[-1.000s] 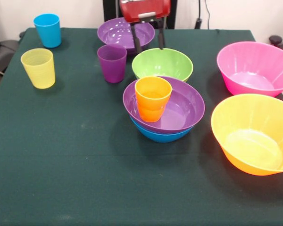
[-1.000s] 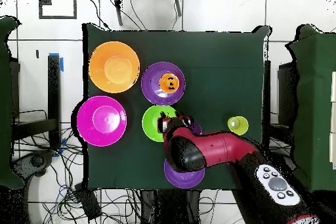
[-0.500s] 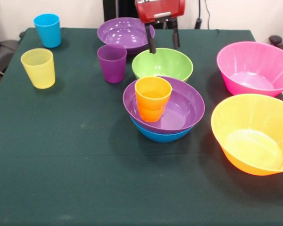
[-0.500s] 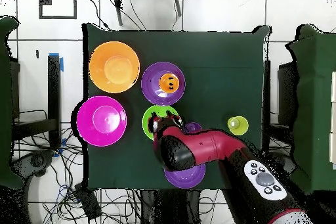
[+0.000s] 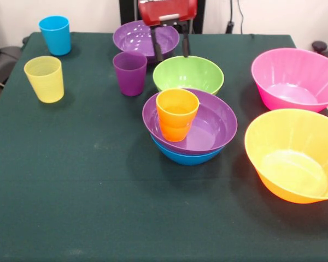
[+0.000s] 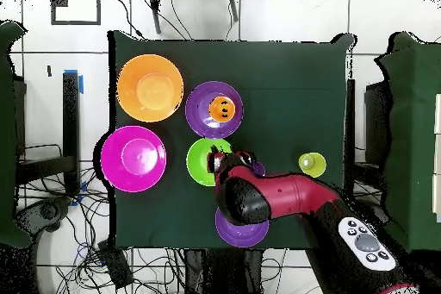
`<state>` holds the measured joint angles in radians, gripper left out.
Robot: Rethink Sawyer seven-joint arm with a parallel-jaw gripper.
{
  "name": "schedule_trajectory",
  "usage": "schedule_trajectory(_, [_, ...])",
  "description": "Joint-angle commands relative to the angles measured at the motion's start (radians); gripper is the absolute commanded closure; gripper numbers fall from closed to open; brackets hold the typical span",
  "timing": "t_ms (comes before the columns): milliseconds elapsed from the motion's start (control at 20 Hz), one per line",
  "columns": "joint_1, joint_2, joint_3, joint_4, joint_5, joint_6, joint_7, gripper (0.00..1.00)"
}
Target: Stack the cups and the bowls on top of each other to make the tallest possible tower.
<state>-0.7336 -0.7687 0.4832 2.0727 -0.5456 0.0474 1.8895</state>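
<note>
Dark green table point(image 5: 71, 191), gripper point(image 5: 170, 50) open, empty, above green bowl point(image 5: 188, 75)

arm shell point(image 6: 293, 194): glossy red, rounded and thick, running lengthwise as one smooth casing
joint housing point(image 6: 244, 205): black, bulbous, set at the end of the red shell nearest the claw
claw point(image 5: 170, 54): two thin dark straight fingers point(image 5: 156, 48) under a red block
claw mount point(image 5: 170, 17): small pale grey plate on the red block's front
control pad point(image 6: 361, 239): light grey oval panel with dark round buttons, at the far end of the red shell from the claw
</note>
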Motion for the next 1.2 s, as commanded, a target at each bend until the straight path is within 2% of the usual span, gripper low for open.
schedule_trajectory(50, [-0.033,0.041,0.032,0.029,-0.013,0.054,0.048,0.0])
schedule_trajectory(600, [-0.066,0.05,0.043,0.03,-0.029,0.057,0.031,0.0])
schedule_trajectory(1200, [-0.028,0.144,-0.059,-0.015,-0.098,-0.036,0.046,0.0])
